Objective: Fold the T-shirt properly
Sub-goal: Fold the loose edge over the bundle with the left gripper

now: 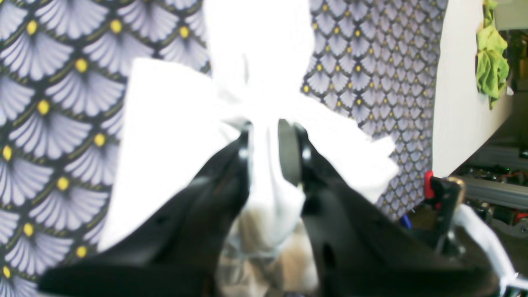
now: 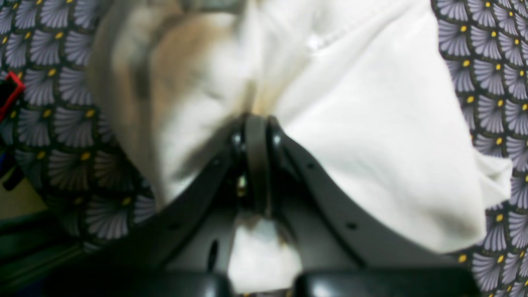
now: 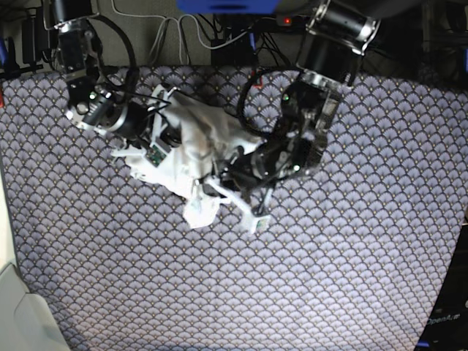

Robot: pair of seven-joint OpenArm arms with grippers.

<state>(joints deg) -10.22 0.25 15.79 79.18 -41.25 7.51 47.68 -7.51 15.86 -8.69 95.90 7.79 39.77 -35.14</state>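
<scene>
1. White and soft, the T-shirt [image 3: 191, 146] lies bunched in a wrinkled heap on the tabletop [image 3: 329, 278], nearer the far edge and a little toward the far left corner as the base view shows it.
2. Part of the cloth is lifted between the two arms, and a crumpled tail of it hangs down to the tabletop on the near side of the heap.
3. Patterned covering with grey fan shapes and small yellow dots spreads over the whole tabletop.
4. In the left wrist view the left gripper [image 1: 268, 150] pinches a thick fold of the T-shirt [image 1: 173, 136]; cloth fills the narrow gap between its black fingers [image 1: 291, 150], and more fabric spreads to both sides and upward.
5. In the right wrist view the right gripper [image 2: 255, 136] is pressed together on a thin edge of the T-shirt [image 2: 371, 136], which covers most of the picture; the picture is blurred.
6. In the base view the left gripper [image 3: 232, 170] is at the right side of the heap and the right gripper [image 3: 162, 135] at its left side, so both arms stand over the cloth and hide part of it.
7. Beyond the far edge run several cables [image 3: 183, 36] and dark equipment.
8. A green rag [image 1: 491, 57] hangs beside a pale panel [image 1: 458, 103] past the tabletop's edge in the left wrist view.
9. A small red part [image 1: 429, 183] sits on a black bracket near that edge.
</scene>
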